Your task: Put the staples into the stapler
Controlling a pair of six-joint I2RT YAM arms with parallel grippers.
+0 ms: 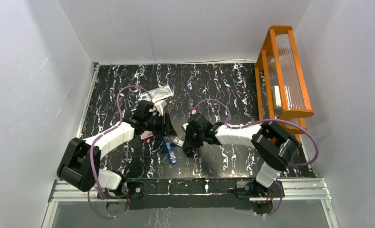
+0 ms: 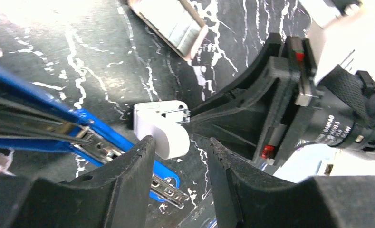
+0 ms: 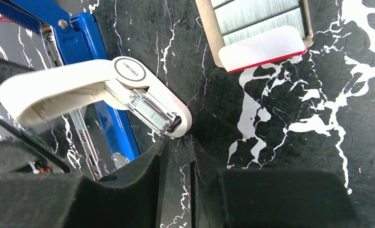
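The blue stapler (image 1: 169, 150) lies opened on the black marbled table between the two arms. Its blue body (image 2: 38, 95) and silver rail (image 2: 168, 189) show in the left wrist view. A small white stapler lies opened by it, with a silvery strip of staples (image 3: 149, 110) inside. A cardboard tray of staples (image 3: 257, 19) with a white-and-red flap lies just beyond. My left gripper (image 2: 180, 140) is open, and the white stapler's rounded end (image 2: 168, 135) sits at its fingertips. My right gripper (image 3: 178, 142) has its jaws only slightly apart with nothing between them, its tips at the white stapler's front end.
A flat clear packet (image 1: 159, 91) lies behind the left gripper. An orange rack with ribbed clear panels (image 1: 283, 71) stands along the right wall. White walls close in the table on three sides. A red-and-white card piece (image 1: 147, 136) lies under the left wrist.
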